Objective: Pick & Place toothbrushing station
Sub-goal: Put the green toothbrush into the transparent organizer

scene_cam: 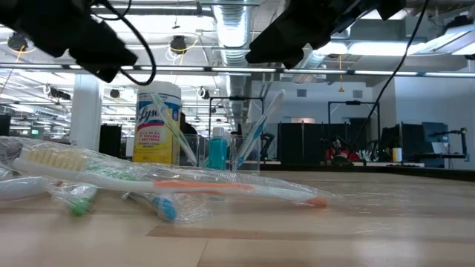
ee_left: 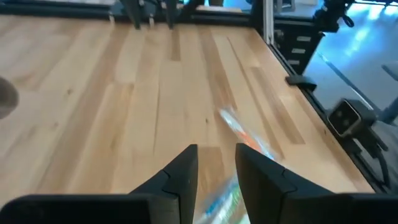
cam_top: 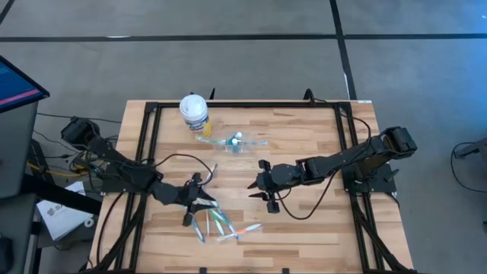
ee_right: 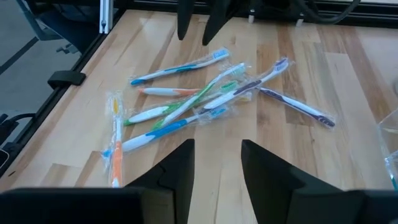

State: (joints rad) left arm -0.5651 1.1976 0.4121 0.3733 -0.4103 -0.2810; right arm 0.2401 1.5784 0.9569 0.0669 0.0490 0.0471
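The left hand (cam_top: 199, 199) hovers just above the near-left heap of toothbrushes (cam_top: 221, 224); its two fingers (ee_left: 180, 180) stand a little apart and nothing is between them. The right hand (cam_top: 261, 185) waits near the middle of the worktop (cam_top: 304, 221), also parted and empty, and it looks toward the same heap.

The toothbrushes (ee_right: 186, 106) lie crossed over each other, most of them in thin clear wrappers. I judge them very light and stiff along the handle, but the wrapper film is probably slippery and may slide or crumple under the fingers. The best place to take hold seems the middle of one handle, on a brush at the edge of the heap, so that the neighbours do not come up together with it.

Far from the heap stands the clear cup (cam_top: 234, 144), beside the yellow canister (cam_top: 194, 111). In the low view it already holds a few brushes (scene_cam: 256, 133) leaning upright and a blue tube (scene_cam: 217, 152).
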